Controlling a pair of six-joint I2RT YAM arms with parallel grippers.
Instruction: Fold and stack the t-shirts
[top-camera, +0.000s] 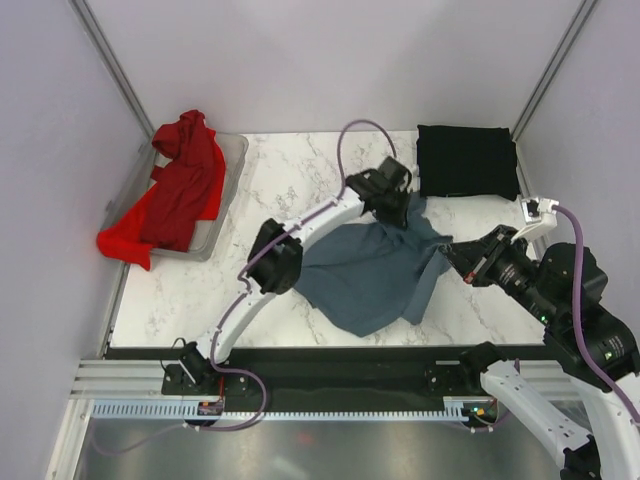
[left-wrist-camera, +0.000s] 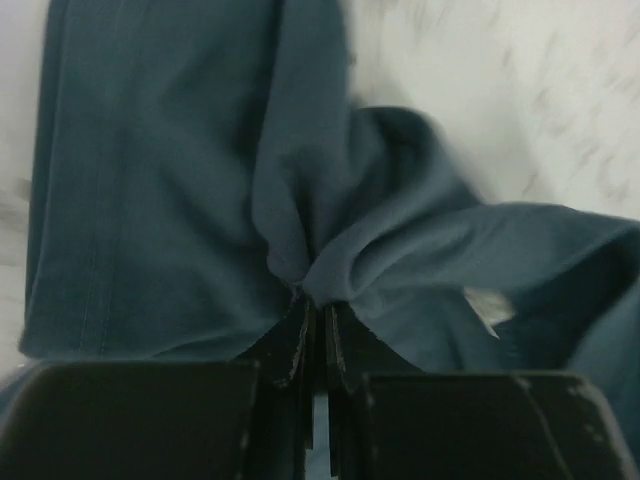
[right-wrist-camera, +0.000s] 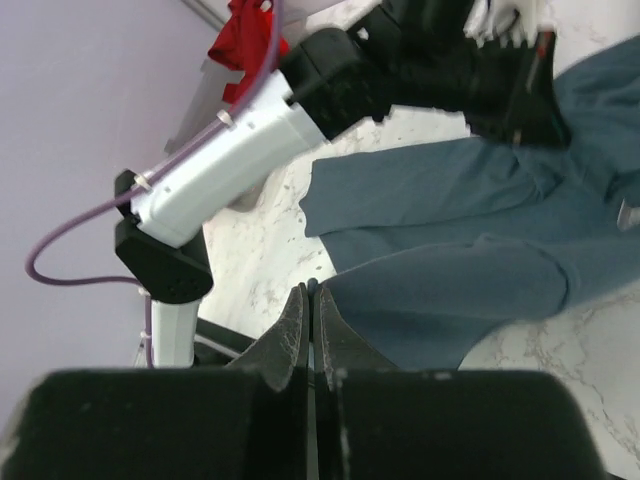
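Slate blue-grey cloth, the shirt (top-camera: 375, 275) lies rumpled in the middle of the marble table (top-camera: 280, 180), not yet flat enough to fold. The left gripper (left-wrist-camera: 315, 303) is clenched on a pinch of it at the far edge, and the fabric gathers into creases at its tips. The right gripper (right-wrist-camera: 311, 293) is closed at the shirt's right edge; whether any cloth sits between its jaws I cannot tell. To do this step well, I judge the arms should draw apart evenly and low, pulling the bunched middle taut before laying it down, so no sleeve tucks under. A thin pinch may slip, so the pull wants to be slow. The black shirt (top-camera: 465, 160) sits folded at the far right corner, the likely base of the stack. The red shirt (top-camera: 175, 190) hangs over the clear bin (top-camera: 235, 150) at the left.
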